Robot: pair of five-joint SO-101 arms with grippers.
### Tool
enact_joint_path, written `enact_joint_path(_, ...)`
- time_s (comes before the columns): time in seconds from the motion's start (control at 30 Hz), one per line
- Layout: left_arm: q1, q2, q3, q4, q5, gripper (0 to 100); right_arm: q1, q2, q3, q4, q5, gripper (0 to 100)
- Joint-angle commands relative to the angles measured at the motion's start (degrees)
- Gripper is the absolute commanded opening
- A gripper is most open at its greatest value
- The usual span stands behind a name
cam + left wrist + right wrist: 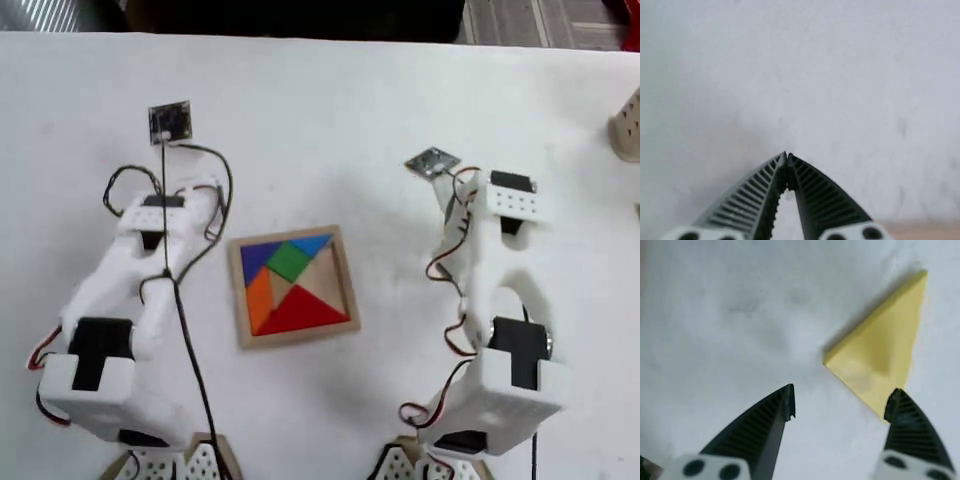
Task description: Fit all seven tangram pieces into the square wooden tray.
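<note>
Fingers [767, 427] of the right gripper [843, 394] spread wide, one tip over the edge of the yellow triangle [885, 350]; the left gripper [786, 155] is pinched shut. Closing off-centre may skid the triangle aside.

A matt yellow triangle [885, 345] lies on the smooth white table [740, 315], just ahead of the right gripper's [842, 395] ribbed black plastic jaws. The tray [244, 300] is pale bare wood, its pieces smoothly painted.
</note>
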Motion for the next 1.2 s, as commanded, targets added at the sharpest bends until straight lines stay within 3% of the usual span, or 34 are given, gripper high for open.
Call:
enact_joint_path(0.0, 0.22, -0.31, -3.34, -1.23, 0.18, 2, -1.80, -2.86, 0.62, -3.65, 0.88, 26.5)
enact_joint_path(0.17, 0.22, -0.31, -3.34, -1.32, 0.18, 2, -1.10, -2.68, 2.55, -9.10, 1.14, 26.8)
enact_joint_path(0.4, 0.31, -0.31, -3.34, -1.49, 0.18, 2, -0.75, -2.68, 7.21, -9.45, 10.02, 26.9)
enact_joint_path(0.53, 0.31, -0.31, -3.34, -1.49, 0.18, 2, 0.13, -2.68, 11.25, -14.73, 11.96, 26.9)
enact_joint_path(0.67, 0.31, -0.31, -3.34, -1.41, 0.18, 2, 1.80, -2.68, 12.92, -18.68, 12.57, 26.9)
enact_joint_path(0.9, 0.40, -0.31, -3.34, -1.41, 0.18, 2, 1.45, -3.30, 12.75, -18.95, 12.66, 34.0)
enact_joint_path(1.17, 0.40, -0.31, -3.34, -1.49, 0.18, 2, 1.36, -4.18, 11.08, -17.36, 12.22, 34.1)
